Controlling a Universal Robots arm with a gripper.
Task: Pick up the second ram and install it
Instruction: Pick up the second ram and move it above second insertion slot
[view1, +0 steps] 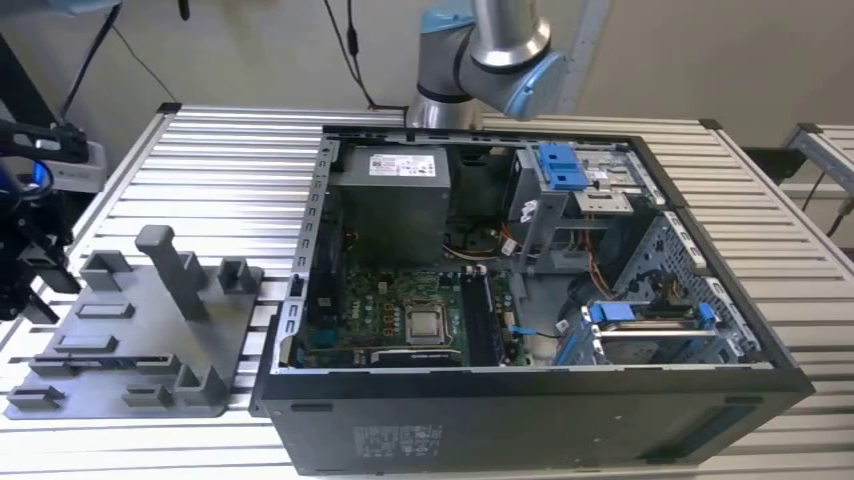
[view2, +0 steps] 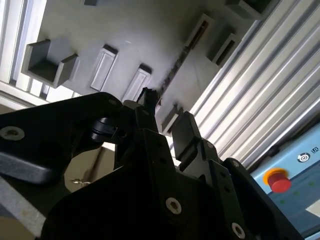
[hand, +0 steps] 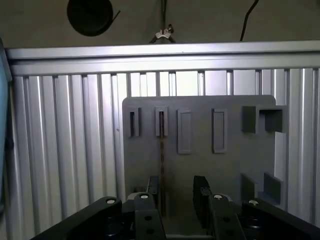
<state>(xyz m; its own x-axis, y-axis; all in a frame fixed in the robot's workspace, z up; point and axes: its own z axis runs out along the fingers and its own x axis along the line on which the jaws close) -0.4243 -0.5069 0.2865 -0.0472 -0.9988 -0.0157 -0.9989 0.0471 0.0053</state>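
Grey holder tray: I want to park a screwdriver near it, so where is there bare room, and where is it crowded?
Free: the bare slatted table beyond the tray, bordered by the computer case and the table's far rim. Crowded: the tray itself, with posts, the ram in its slot and the open pincer over it.

Second ram (hand: 161, 150), seen edge-on: lower end hidden behind the gripper (hand: 176, 181), chips and label too thin to discern.

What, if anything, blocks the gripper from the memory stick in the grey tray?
Nothing visible. In the first wrist view the open gripper hangs over the second ram, standing on edge in the holder tray.
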